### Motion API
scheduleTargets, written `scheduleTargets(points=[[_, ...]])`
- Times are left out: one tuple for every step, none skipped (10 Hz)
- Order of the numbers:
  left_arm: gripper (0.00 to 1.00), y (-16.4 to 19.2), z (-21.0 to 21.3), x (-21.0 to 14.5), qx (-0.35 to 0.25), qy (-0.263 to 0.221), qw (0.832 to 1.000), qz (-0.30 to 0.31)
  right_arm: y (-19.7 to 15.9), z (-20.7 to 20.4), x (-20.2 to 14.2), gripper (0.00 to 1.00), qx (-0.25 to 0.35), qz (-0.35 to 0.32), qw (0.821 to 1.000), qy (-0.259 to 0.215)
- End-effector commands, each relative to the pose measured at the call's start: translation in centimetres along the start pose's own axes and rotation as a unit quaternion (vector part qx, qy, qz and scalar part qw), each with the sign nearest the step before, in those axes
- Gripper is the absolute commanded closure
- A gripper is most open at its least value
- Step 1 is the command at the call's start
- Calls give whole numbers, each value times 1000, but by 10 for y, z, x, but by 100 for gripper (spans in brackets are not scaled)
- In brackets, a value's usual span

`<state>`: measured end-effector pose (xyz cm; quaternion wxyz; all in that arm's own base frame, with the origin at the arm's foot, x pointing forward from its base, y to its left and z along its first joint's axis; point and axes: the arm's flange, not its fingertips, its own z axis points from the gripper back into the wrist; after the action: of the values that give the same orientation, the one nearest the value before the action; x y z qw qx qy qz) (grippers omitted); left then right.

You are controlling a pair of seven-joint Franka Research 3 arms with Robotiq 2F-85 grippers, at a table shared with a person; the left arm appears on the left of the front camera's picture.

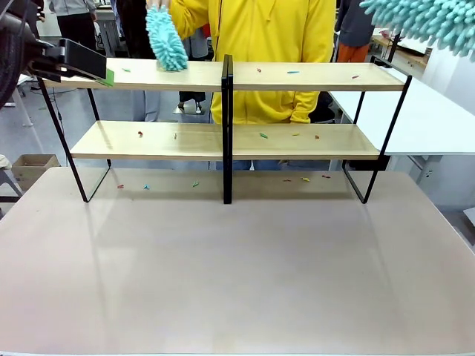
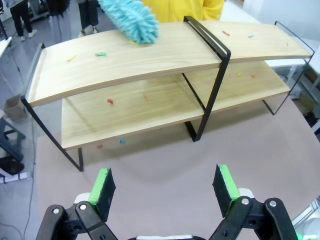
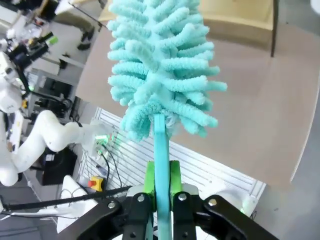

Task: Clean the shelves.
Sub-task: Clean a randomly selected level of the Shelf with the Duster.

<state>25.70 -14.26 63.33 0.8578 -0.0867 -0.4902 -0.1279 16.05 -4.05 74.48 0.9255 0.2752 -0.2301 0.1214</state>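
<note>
The shelves point(image 1: 297, 76) stand across the far half of the table, two black-framed units side by side, each with two light wooden boards, with small coloured scraps on all four boards. In the left wrist view the shelves point(image 2: 150, 60) lie ahead of my left gripper point(image 2: 164, 185), which is open and holds nothing. From the front, my left gripper point(image 1: 107, 74) hovers at the left top board's left end. My right gripper point(image 3: 161, 182) is shut on the handle of a teal fluffy duster point(image 3: 160, 65); that duster point(image 1: 423, 18) hangs high at the top right. A person in yellow presses a second teal duster point(image 1: 165, 41) on the left top board.
Coloured scraps point(image 1: 194, 184) also lie on the table point(image 1: 237, 267) under the shelves. A white table point(image 1: 430, 119) stands at the right behind them. A cardboard box point(image 1: 30, 167) sits on the floor at the left.
</note>
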Motion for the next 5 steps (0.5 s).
scheduleTargets(points=[[0, 1, 0, 1, 2, 0, 1000, 1, 9, 3, 5, 88, -8, 5, 1000, 18], [0, 1, 0, 1, 2, 0, 1000, 1, 9, 3, 5, 88, -8, 5, 1000, 18], [0, 1, 0, 1, 2, 0, 1000, 1, -2, -3, 0, 88, -2, -4, 1000, 2], [0, 1, 0, 1, 2, 0, 1000, 1, 7, -14, 14, 88, -4, 11, 1000, 7], [0, 1, 0, 1, 2, 0, 1000, 1, 19, -36, 44, 88, -27, 1, 999, 16]])
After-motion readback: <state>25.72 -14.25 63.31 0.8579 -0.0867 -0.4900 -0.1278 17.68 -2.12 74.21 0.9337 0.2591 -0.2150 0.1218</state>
